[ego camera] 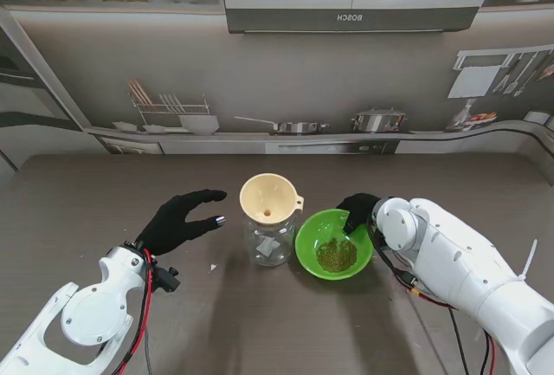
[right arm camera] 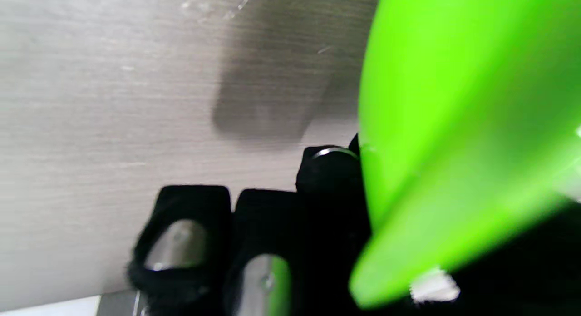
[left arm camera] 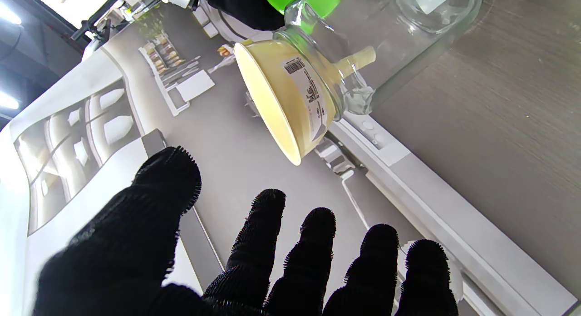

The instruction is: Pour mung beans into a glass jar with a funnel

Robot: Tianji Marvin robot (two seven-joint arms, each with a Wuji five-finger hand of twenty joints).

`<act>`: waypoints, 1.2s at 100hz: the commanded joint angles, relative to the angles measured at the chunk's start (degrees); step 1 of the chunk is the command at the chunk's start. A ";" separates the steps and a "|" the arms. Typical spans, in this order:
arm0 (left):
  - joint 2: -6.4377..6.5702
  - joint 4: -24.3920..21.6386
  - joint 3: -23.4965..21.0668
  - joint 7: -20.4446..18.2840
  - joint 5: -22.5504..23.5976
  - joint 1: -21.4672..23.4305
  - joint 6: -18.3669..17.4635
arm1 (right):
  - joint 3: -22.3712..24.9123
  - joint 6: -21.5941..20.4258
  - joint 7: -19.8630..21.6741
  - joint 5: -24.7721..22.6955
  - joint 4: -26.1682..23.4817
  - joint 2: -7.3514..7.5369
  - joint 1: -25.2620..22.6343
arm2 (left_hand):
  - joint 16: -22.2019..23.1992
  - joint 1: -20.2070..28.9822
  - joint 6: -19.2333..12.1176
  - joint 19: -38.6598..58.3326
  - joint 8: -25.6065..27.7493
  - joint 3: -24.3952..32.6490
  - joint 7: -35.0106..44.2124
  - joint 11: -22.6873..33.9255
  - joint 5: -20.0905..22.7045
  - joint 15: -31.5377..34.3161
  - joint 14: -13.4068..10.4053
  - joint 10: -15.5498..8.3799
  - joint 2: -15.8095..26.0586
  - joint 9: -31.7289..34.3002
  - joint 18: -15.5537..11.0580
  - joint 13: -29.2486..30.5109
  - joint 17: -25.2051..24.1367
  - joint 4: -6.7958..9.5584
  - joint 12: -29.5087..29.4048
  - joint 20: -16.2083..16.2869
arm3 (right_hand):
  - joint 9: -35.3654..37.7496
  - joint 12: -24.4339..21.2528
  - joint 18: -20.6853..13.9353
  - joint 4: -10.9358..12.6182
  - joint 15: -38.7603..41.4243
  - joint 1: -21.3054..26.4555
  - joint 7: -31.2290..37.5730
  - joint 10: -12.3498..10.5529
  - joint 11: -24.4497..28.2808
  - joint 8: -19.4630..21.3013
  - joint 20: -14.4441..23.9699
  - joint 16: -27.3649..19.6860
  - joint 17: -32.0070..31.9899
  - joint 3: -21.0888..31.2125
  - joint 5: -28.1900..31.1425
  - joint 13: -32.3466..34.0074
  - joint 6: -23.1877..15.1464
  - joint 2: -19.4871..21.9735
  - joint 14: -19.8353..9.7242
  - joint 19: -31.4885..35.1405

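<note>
Right hand (ego camera: 357, 211) grips green bowl (ego camera: 334, 244) rim, frame centre | left hand (ego camera: 183, 219) spread, empty | funnel (ego camera: 268, 197) seated in jar (ego camera: 267, 241) | tilt slowly; steady jar first.

Right wrist view: blurred throughout. The green bowl (right arm camera: 458, 139) fills one side and runs off the frame edge; I cannot see its contents here. My right hand (right arm camera: 272, 234) shows only as dark finger shapes, partly behind the bowl wall.

Stand view: right hand (ego camera: 357, 211) mostly hidden behind the bowl rim (ego camera: 305, 235); finger placement not resolvable. Mung beans (ego camera: 336, 255) read as one greenish patch, single beans too small to tell.

Left wrist view: glass jar (left arm camera: 408, 34) cut off by the frame edge; funnel (left arm camera: 290, 96) label text illegible.
</note>
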 commanded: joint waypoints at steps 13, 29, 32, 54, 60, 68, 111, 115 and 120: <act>-0.20 -0.33 -0.18 -0.94 -0.40 0.26 0.27 | 2.41 2.63 2.22 2.06 -1.71 -0.11 -1.54 | 0.06 1.27 0.41 -1.59 0.14 -1.32 -0.01 -0.49 0.34 -0.30 -0.13 -0.09 2.79 -0.13 -0.79 0.27 -0.29 1.40 -0.16 0.66 | 6.00 0.32 -4.90 -0.71 6.01 2.17 2.36 2.54 3.06 2.79 1.23 1.69 3.28 6.31 -1.57 1.68 -0.94 1.44 -5.41 7.17; -0.23 -0.44 -0.20 -0.95 -0.65 0.32 0.52 | 4.86 5.97 3.95 5.71 -2.75 -0.41 -2.65 | 0.07 1.41 0.34 -1.64 0.13 -1.62 0.00 -0.49 0.41 -0.33 -0.13 -0.05 3.11 -0.11 -0.69 0.30 -0.43 1.44 -0.17 0.67 | 5.46 1.48 -2.55 -0.59 6.10 3.70 2.03 3.26 1.03 5.65 0.76 1.61 2.96 4.36 -4.23 1.66 -0.67 4.16 -4.74 6.50; -0.24 -0.47 -0.20 -0.94 -0.70 0.34 0.58 | 5.08 6.17 4.06 5.93 -2.80 -0.41 -2.76 | 0.07 1.40 0.33 -1.64 0.13 -1.69 0.00 -0.47 0.42 -0.32 -0.09 -0.04 3.17 -0.05 -0.68 0.34 -0.44 1.44 -0.16 0.68 | 5.47 1.65 -2.42 -0.62 6.08 3.64 2.06 3.27 0.94 5.77 0.75 1.59 2.97 4.28 -4.23 1.67 -0.67 4.16 -4.69 6.47; -0.29 -0.66 -0.26 -0.83 -0.92 0.44 0.94 | 6.48 7.09 3.78 6.81 -3.14 -0.55 -3.58 | 0.10 1.57 0.34 -1.62 0.13 -1.98 0.02 -0.52 0.53 -0.31 0.04 0.03 3.45 -0.10 -0.62 0.46 -0.41 1.49 -0.18 0.72 | 5.71 4.21 -2.98 -1.27 7.23 2.89 1.89 3.15 0.86 6.28 1.34 2.08 3.29 5.49 -3.01 1.67 -0.54 3.96 -5.33 7.78; -0.29 -0.70 -0.29 -0.85 -0.92 0.48 1.03 | 6.89 7.20 3.11 6.87 -3.19 -0.71 -3.89 | 0.10 1.65 0.46 -1.61 0.12 -2.02 -0.01 -0.54 0.45 -0.33 0.06 0.03 3.50 -0.15 -0.59 0.45 -0.38 1.51 -0.19 0.73 | 5.78 4.55 -3.34 -1.40 7.84 2.79 1.87 3.29 1.38 6.35 1.69 2.50 3.45 5.60 -2.35 1.66 -0.32 3.99 -5.51 8.64; -0.31 -0.78 -0.32 -0.80 -1.01 0.54 1.17 | 7.43 7.40 2.21 6.86 -3.42 -0.87 -4.27 | 0.12 1.70 0.42 -1.62 0.17 -2.09 0.17 -0.53 0.91 -0.31 0.12 0.07 3.60 -0.10 -0.56 0.51 -0.40 1.52 -0.19 0.74 | 5.88 4.65 -3.72 -1.42 8.30 2.66 1.82 3.32 1.87 6.42 1.92 2.85 3.60 5.63 -1.86 1.66 -0.37 3.94 -5.78 9.32; -0.46 -1.16 -0.43 -0.49 -1.65 0.81 1.99 | 12.51 13.18 2.68 9.27 -8.00 -0.80 -6.29 | 0.15 2.00 0.46 -1.63 0.08 -2.40 -0.03 -0.57 0.56 -0.37 0.20 0.12 4.13 -0.10 -0.57 0.53 -0.48 1.56 -0.19 0.80 | 5.84 4.34 -3.63 -1.25 8.59 3.28 1.52 3.86 2.22 6.44 1.99 3.23 3.64 5.61 -1.38 1.65 0.24 3.62 -5.48 9.90; -0.47 -1.19 -0.43 -0.48 -1.73 0.83 2.05 | 12.89 13.80 2.81 9.68 -8.23 -0.82 -6.39 | 0.16 2.09 0.57 -1.62 0.11 -2.39 0.07 -0.56 0.83 -0.38 0.23 0.21 4.12 -0.08 -0.52 0.53 -0.47 1.57 -0.19 0.81 | 5.83 4.33 -3.62 -1.24 8.59 3.30 1.50 3.86 2.23 6.45 1.99 3.24 3.64 5.61 -1.38 1.65 0.23 3.62 -5.42 9.90; -0.47 -1.22 -0.46 -0.50 -1.76 0.85 2.07 | 13.32 14.54 2.88 10.24 -8.42 -0.89 -6.51 | 0.17 2.04 0.53 -1.61 0.09 -2.45 0.02 -0.58 0.70 -0.37 0.27 0.16 4.21 -0.11 -0.56 0.57 -0.46 1.57 -0.20 0.82 | 5.79 4.28 -3.57 -1.20 8.62 3.47 1.49 4.01 2.17 6.47 1.97 3.25 3.63 5.64 -1.37 1.64 0.23 3.56 -5.26 9.91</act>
